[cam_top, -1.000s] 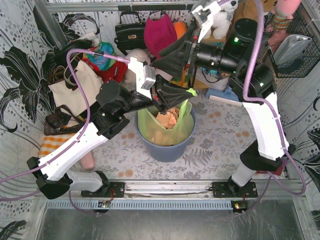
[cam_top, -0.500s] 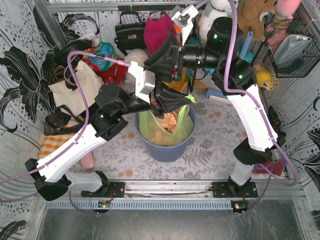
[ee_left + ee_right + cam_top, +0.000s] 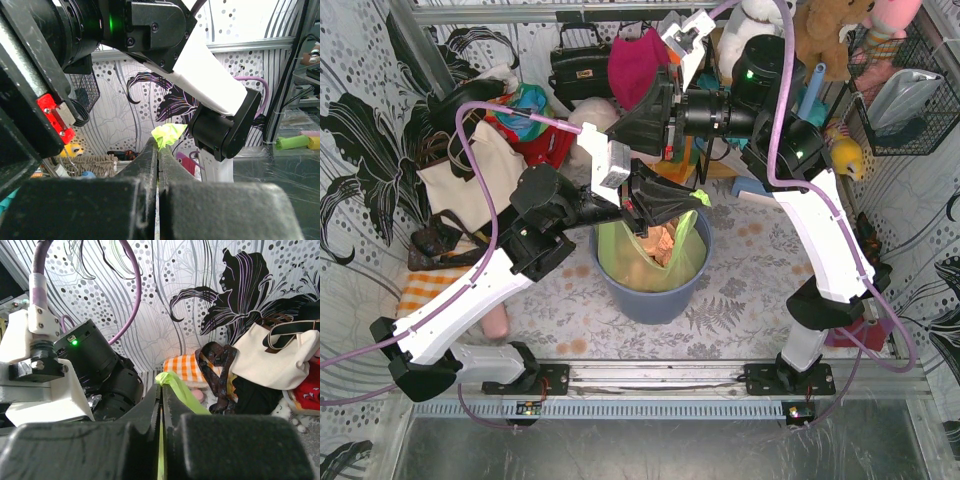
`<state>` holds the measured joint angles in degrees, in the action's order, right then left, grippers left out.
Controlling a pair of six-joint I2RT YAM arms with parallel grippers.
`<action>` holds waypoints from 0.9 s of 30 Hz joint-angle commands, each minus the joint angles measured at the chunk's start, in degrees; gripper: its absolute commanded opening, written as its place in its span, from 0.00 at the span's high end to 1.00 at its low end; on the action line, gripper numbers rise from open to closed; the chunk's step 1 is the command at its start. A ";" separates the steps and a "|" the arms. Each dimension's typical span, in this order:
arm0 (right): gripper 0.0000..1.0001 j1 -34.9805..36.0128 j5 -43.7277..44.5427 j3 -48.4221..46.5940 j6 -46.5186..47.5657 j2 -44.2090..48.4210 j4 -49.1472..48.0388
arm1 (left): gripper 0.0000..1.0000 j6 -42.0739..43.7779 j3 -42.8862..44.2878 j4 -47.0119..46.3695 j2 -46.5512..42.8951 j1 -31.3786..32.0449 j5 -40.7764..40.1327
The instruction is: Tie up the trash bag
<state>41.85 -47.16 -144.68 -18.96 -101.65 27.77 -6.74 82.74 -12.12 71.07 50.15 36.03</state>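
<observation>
Inside blue round plastic bin (image 3: 655, 298): thin translucent light-green trash bag (image 3: 672, 258), tan paper showing through film. Above bin mouth, left gripper (image 3: 158, 146) is clamped tight on green tuft of bag rim. Right gripper (image 3: 161, 390) is pinching second green strip. Judged step: both ends gathered, no knot yet. Next you likely cross ends over bin mouth, keeping tension gentle so film doesn't tear.

B&w floral walls (image 3: 360, 150), grey leaf-print tabletop (image 3: 750, 290), wire basket (image 3: 940, 50) top rt
</observation>
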 commanded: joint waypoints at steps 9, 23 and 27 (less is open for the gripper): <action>1.00 4.36 7.93 -1.99 -1.82 -0.84 -6.95 | 1.00 2.29 1.19 -0.72 -1.27 0.02 -4.85; 1.00 5.26 41.71 16.83 -7.29 15.06 3.25 | 1.00 6.31 -7.46 -3.11 -9.76 0.03 -18.28; 1.00 5.74 45.13 20.02 -9.06 18.67 6.66 | 1.00 7.19 -8.82 -2.30 -11.59 0.03 -21.62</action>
<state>46.92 -9.45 -126.39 -25.12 -86.74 31.33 -1.63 75.09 -11.90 61.30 50.15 20.01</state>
